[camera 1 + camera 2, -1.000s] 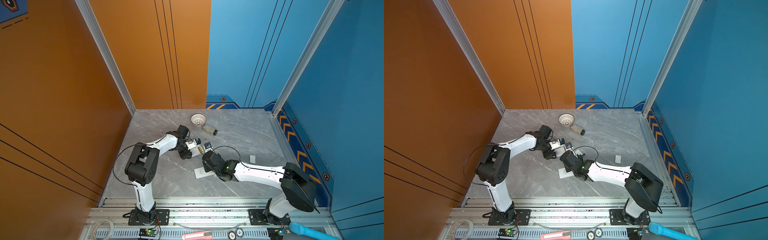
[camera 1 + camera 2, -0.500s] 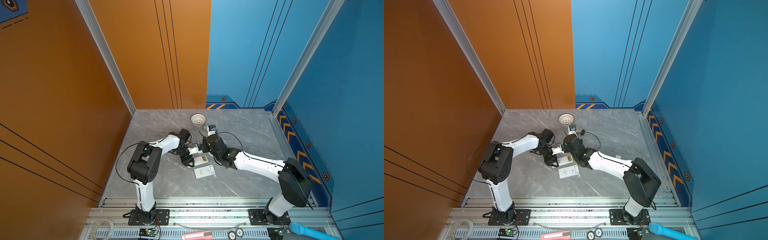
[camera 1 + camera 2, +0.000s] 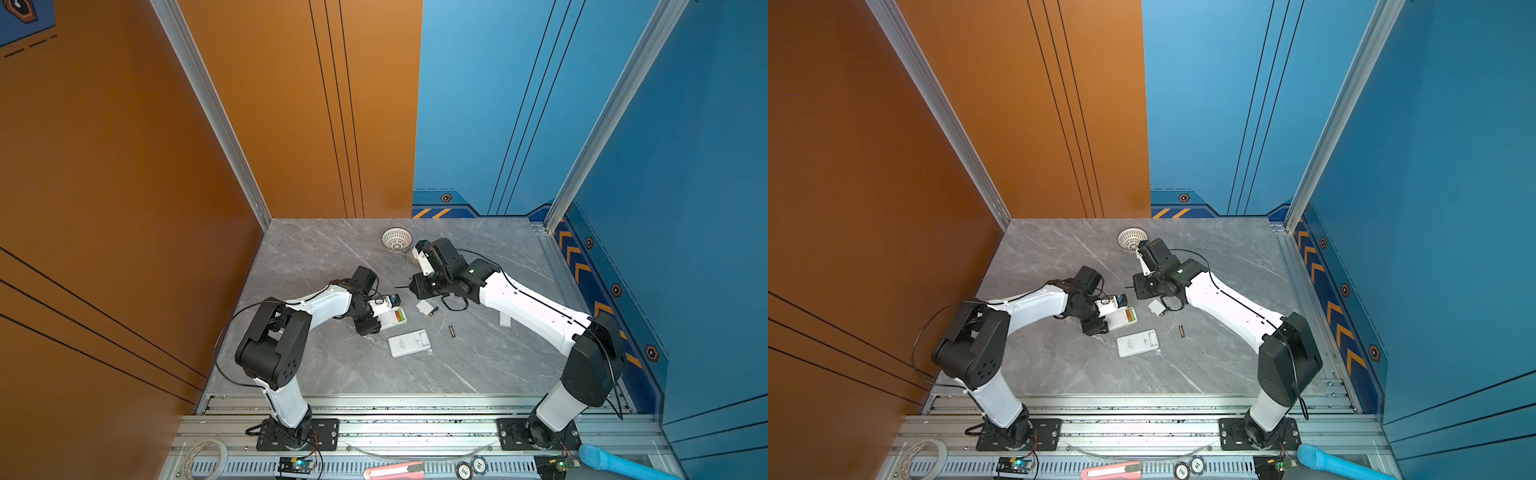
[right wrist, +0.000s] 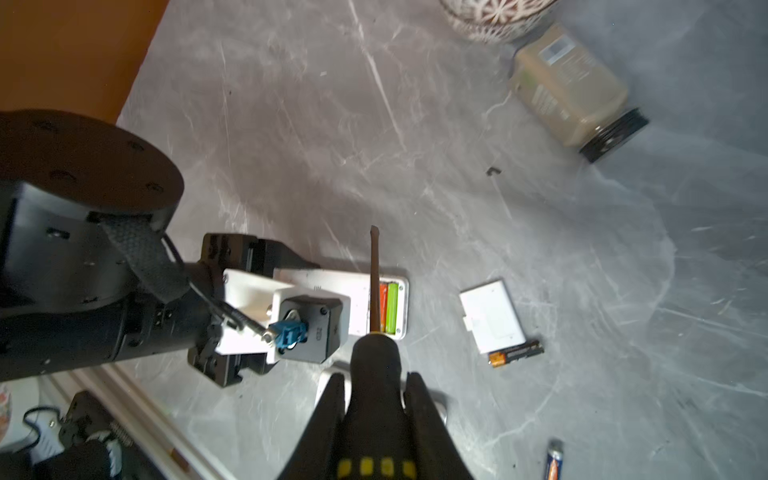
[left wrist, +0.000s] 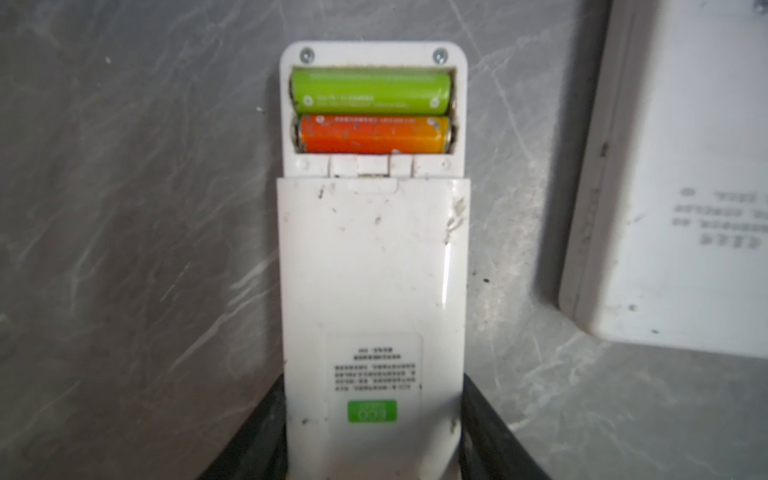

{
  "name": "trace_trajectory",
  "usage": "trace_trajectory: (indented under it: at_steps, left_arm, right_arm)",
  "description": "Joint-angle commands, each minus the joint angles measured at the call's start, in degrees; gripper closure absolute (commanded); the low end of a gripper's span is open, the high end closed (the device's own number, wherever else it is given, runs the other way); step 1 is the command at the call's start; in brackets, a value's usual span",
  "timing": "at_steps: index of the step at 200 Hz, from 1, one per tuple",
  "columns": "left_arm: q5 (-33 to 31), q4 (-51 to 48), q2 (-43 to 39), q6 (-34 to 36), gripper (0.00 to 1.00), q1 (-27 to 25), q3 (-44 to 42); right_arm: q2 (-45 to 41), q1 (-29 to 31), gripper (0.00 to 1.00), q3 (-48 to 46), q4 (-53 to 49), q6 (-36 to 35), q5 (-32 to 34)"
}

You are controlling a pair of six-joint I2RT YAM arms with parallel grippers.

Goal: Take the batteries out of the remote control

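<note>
your right claw (image 4: 376,395), clamped on the screwdriver (image 4: 375,282), has pulled back off the remote (image 5: 370,270); your left claw (image 5: 374,399) grips it, green and orange batteries (image 5: 370,92) seated inside, two loose on the surface (image 4: 291,124).

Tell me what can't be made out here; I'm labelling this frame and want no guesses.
- Left wrist view: label print on the held remote is blurred; the white casing beside it is cut off by the right edge.
- Right wrist view: the screwdriver shaft crosses the batteries; contact cannot be told. A loose battery is cut off by the bottom edge.
</note>
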Motion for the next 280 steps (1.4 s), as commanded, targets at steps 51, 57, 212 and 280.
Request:
trace_trajectory:
  at_steps: [51,57,212,280]
  left_arm:
    - [-3.5,3.2,-2.2,-0.6,0.26,1.2,-4.5]
    - [-3.2,3.1,-2.3,-0.6,0.26,1.3,-4.6]
    - [-12.0,9.0,-2.2,0.8,0.94,-1.5,-7.7]
    - [-15.9,12.2,-4.1,1.6,0.98,-3.1,-11.0]
  right_arm:
    - [7.7,1.9,1.0,10.4,-20.3,-7.9,1.5]
    - [8.1,2.2,1.0,11.1,-21.0,-8.3,1.7]
    - [14.5,4.3,1.0,19.6,-26.9,-9.9,3.8]
    - [15.9,5.0,1.0,22.2,-28.3,-10.4,3.2]
